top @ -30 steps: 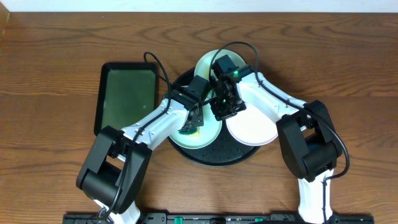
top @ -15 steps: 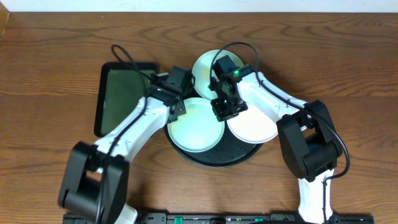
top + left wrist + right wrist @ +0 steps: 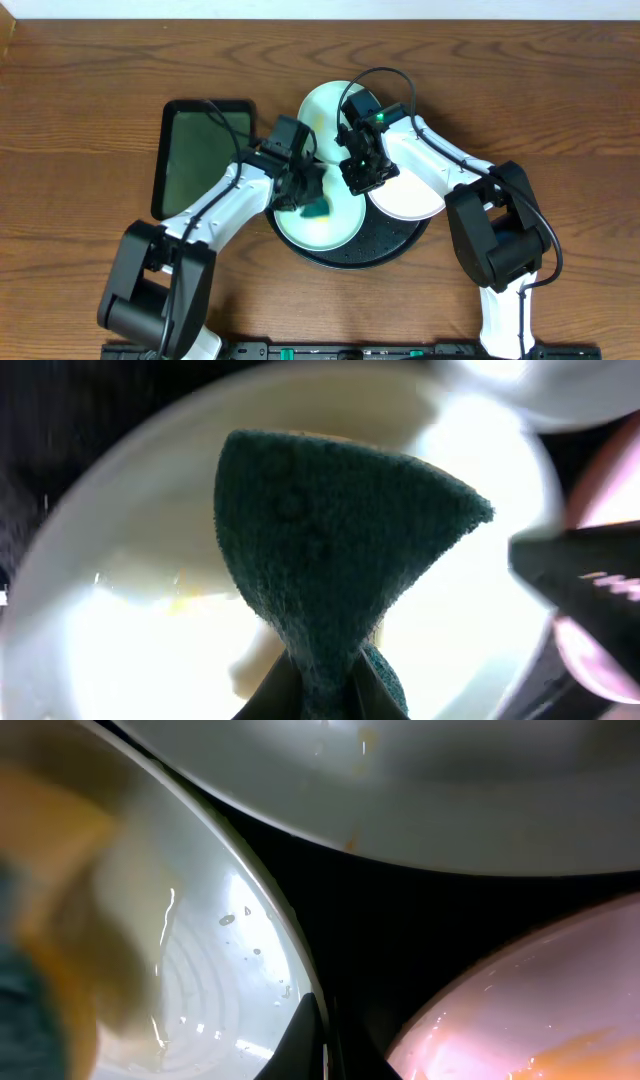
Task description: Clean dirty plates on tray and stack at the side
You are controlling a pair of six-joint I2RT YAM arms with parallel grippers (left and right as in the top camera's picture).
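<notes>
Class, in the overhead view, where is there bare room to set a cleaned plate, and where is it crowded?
Bare table right of the right arm and left of the green tray; the green tray's bed. Crowded: the black tray, under three plates, left pincer, sponge, right pincer.

Glossy plates (image 3: 322,226); rough sponge (image 3: 320,550); wood-grain table (image 3: 90,120).

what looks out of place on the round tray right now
The rear mint plate sits askew, hanging past the black tray's far rim instead of lying inside it. The white plate pokes over the right rim.
</notes>
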